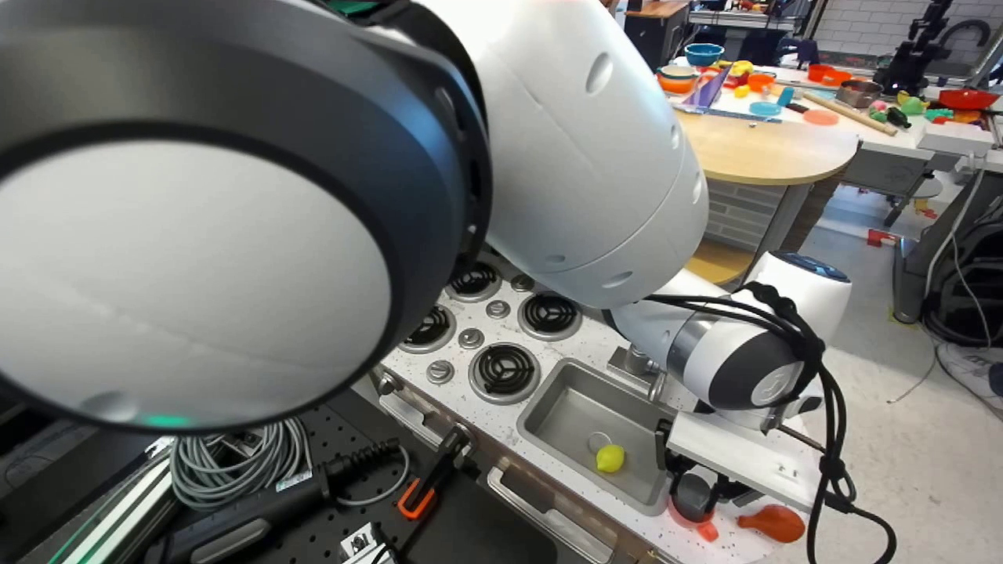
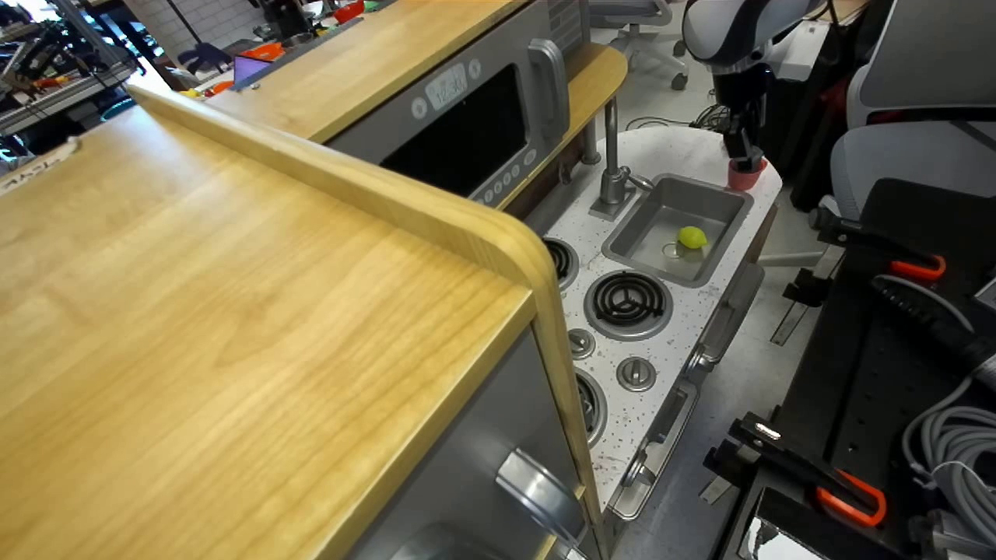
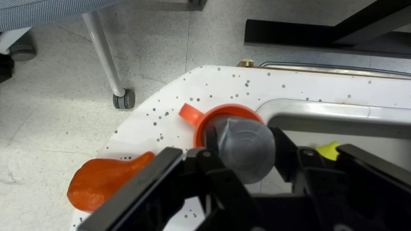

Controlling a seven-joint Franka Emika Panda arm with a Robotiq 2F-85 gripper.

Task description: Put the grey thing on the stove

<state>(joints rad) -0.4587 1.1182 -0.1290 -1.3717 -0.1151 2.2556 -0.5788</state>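
Claw (image 3: 244, 141): clamped on grey thing (image 3: 247, 152) | at red cup (image 3: 240, 110) mouth | sink (image 1: 572, 415): 1 lemon (image 1: 610, 459) (yellow-green)

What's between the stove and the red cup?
The sink, with a lemon in it, lies between the stove and the red cup; both exterior views show that.

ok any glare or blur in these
Wrist view: glare along the sink rim, fainter sheen on the grey thing, the claw slightly soft. In an exterior view, bluish shine on the dark joint casing; in an exterior view, highlights on the silvery handle.
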